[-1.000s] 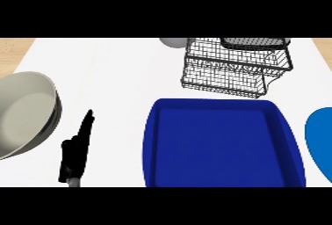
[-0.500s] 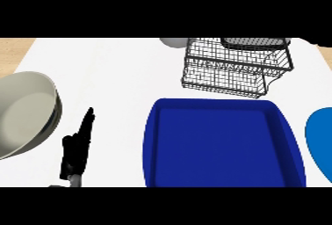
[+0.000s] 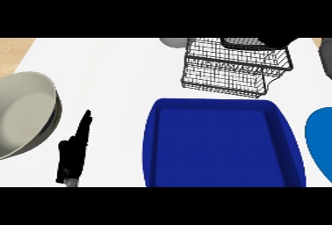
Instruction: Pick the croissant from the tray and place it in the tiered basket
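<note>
The blue tray (image 3: 285,132) lies at the front right of the white counter, and no croissant shows in it. Behind it stands the black wire tiered basket (image 3: 227,74). My right hand (image 3: 251,42) is a dark shape over the basket's top tier, cut by the view's upper edge, and its grey forearm (image 3: 326,57) comes in at the right edge. Whatever it may hold is hidden, and the croissant shows nowhere. My left hand (image 3: 73,149) rests open at the lower left, fingers straight and pointing up, touching nothing.
A large cream bowl (image 3: 23,114) sits at the left edge, close to my left hand. A blue plate (image 3: 321,140) is cut off at the right edge, beside the tray. A grey object (image 3: 172,42) lies behind the basket's left corner.
My left hand has slipped slightly down toward the lower edge. The right hand has moved in from the top right edge over the basket's top.
</note>
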You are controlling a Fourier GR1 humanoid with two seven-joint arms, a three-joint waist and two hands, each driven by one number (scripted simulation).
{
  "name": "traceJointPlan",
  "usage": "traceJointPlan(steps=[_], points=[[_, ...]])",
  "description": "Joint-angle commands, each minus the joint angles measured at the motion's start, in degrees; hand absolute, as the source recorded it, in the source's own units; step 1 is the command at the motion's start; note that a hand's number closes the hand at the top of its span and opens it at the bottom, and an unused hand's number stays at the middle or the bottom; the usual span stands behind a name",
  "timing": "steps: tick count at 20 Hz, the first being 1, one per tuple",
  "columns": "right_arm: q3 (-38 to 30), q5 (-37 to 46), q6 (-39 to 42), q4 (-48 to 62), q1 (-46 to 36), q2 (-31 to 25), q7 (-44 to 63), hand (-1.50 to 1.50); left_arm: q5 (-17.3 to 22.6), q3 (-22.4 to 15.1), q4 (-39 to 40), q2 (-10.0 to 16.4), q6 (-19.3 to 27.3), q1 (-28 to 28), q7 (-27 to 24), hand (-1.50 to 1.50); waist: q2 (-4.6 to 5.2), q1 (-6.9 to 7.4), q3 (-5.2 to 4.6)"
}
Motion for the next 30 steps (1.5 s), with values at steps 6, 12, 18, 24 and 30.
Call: traceJointPlan(steps=[6,12,18,24,30], points=[[-8.25,-6.68,-4.01,12.96,-0.02,7.66,-4.62,-1.5,-0.26,-0.33,1.95,-1.91,-0.36,-0.09,0.25,0.0,0.44,0.09,-0.21],[-13.7,-12.49,-5.15,14.3,-1.75,10.86,-5.63,-1.5,-0.95,-0.01,-1.56,-0.72,-0.39,0.78,3.36,0.0,0.08,-0.28,-0.2],[-19.61,-16.93,-10.49,14.4,-3.44,11.44,-9.48,-1.5,-0.15,2.06,2.39,-0.45,-2.17,-2.19,2.21,0.0,0.15,-0.68,-0.24],[-26.28,-16.02,-19.13,12.9,-2.4,1.83,-8.42,-1.5,-1.7,0.65,0.52,-1.48,-0.58,0.57,1.9,0.0,0.05,-1.18,-0.24],[-33.97,-21.93,-12.0,11.76,4.82,-9.49,-5.57,-1.5,0.93,3.67,-0.81,0.56,-2.8,0.87,3.06,0.0,-0.2,-2.11,-0.21]])
